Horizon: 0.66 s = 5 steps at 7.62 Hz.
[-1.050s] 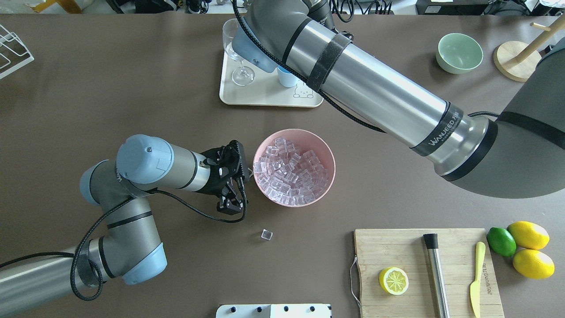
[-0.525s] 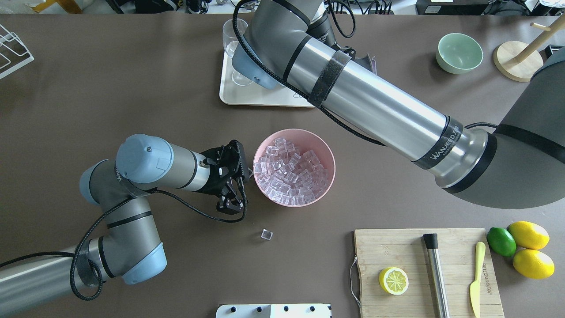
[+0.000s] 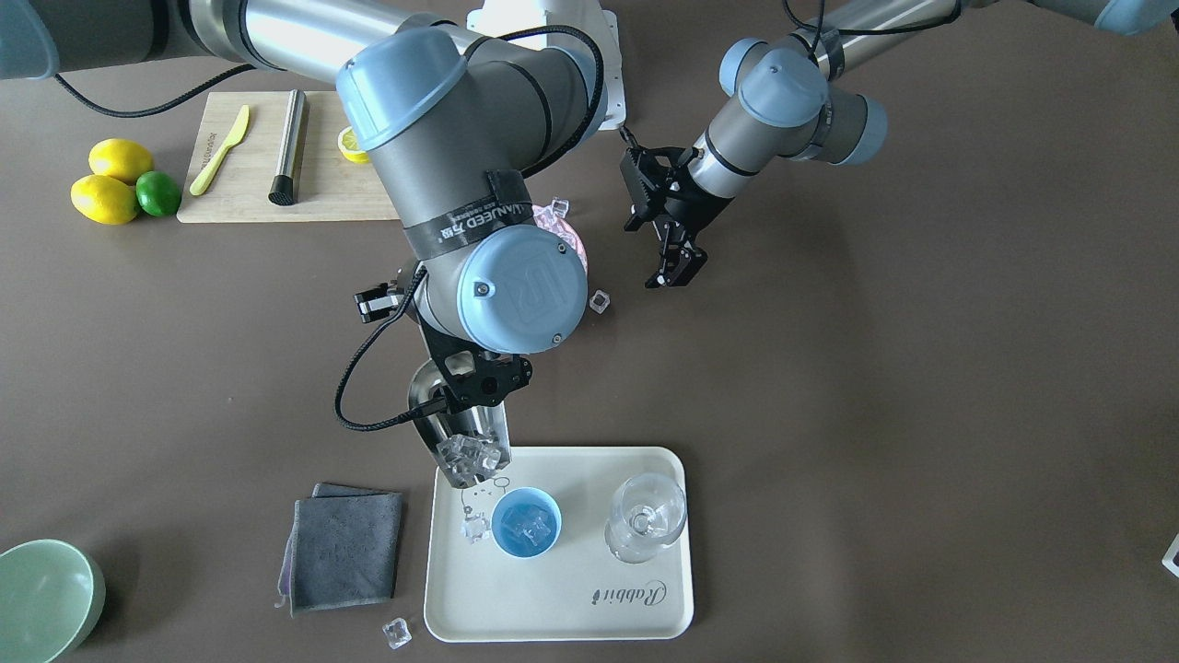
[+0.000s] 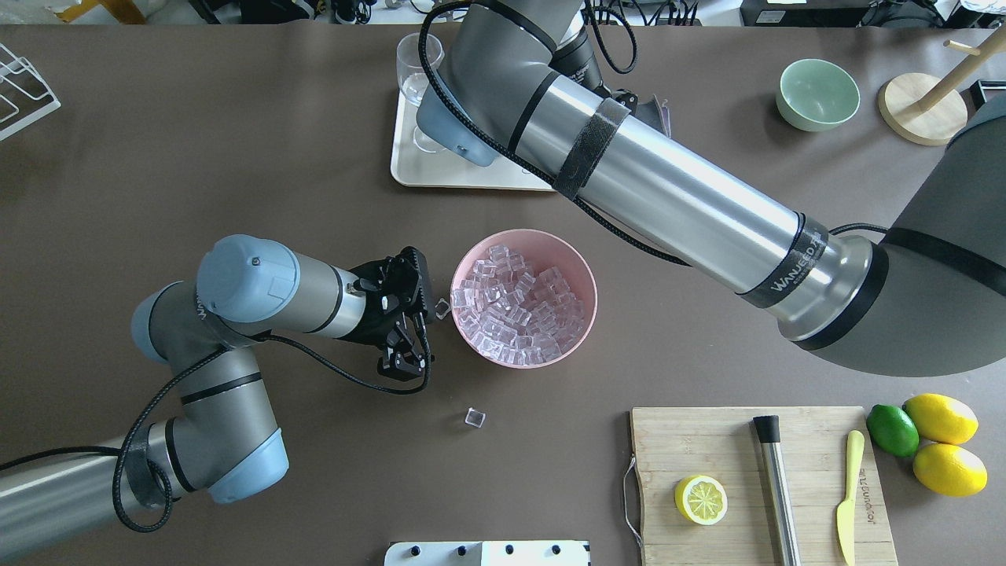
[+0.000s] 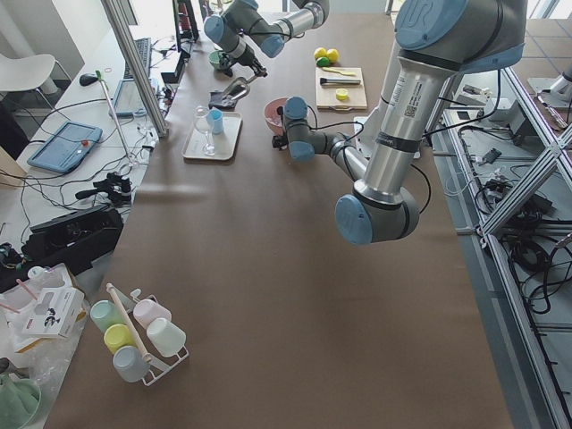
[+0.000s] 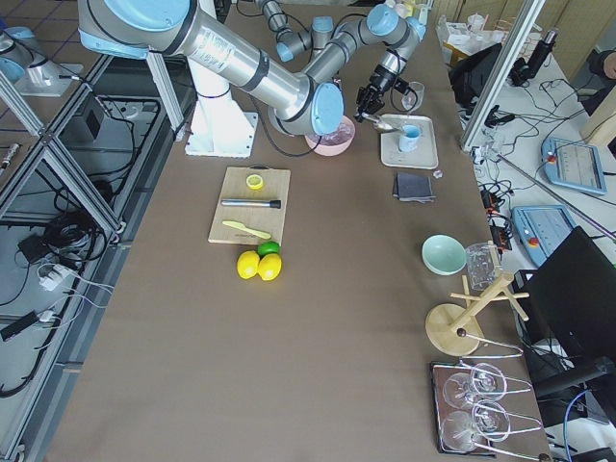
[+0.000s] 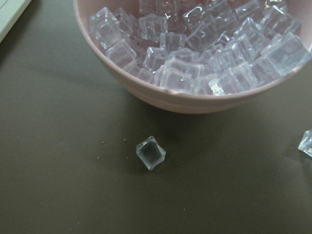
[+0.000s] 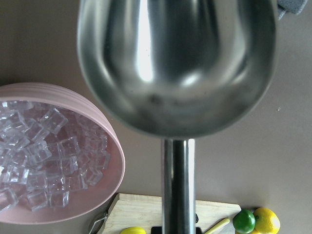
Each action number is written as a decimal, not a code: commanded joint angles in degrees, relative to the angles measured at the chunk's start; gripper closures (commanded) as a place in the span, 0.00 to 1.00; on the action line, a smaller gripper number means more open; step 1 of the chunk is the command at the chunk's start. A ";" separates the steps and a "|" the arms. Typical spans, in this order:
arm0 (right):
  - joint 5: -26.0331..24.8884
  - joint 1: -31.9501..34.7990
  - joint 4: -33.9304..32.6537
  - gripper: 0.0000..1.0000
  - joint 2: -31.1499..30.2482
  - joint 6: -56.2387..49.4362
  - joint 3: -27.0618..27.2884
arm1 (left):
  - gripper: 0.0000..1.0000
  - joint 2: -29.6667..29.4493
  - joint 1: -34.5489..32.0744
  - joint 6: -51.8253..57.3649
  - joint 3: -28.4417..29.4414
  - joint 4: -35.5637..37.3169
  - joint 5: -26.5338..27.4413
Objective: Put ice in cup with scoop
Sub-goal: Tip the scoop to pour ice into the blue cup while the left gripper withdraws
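Observation:
My right gripper [image 3: 477, 379] is shut on the rod handle of the steel scoop [image 3: 453, 433]. The scoop tips downward, with several cubes of ice [image 3: 470, 455] at its lip, just above and beside the light-blue cup [image 3: 526, 522] on the cream tray [image 3: 553, 603]. One cube lies in the cup and another [image 3: 475, 529] on the tray beside it. In the overhead view the right arm hides the cup. The pink bowl [image 4: 586, 277] holds many cubes of ice [image 4: 519, 306]. My left gripper [image 4: 405, 363] hangs open and empty left of the bowl.
A stemmed glass [image 3: 645, 517] shares the tray. A grey cloth [image 3: 341, 551] and a stray cube [image 3: 397, 632] lie beside it. Loose cubes [image 4: 474, 417] [image 4: 444, 309] lie near the bowl. The cutting board [image 4: 754, 456] with a lemon half, steel cylinder and knife is front right, and a green bowl [image 4: 817, 94] back right.
The right arm has swung further over the tray and now covers the cup in the overhead view. The left arm has drawn back slightly from the bowl.

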 commanded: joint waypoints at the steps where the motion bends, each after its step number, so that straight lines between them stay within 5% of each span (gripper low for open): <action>1: 0.00 -0.42 -0.10 1.00 0.34 0.09 -0.21 | 0.01 7.77 -9.65 0.23 -4.53 0.19 -10.60; 5: -0.18 -0.86 -0.10 1.00 1.75 0.09 -0.22 | 0.01 19.03 -26.88 0.23 -6.67 0.19 -25.38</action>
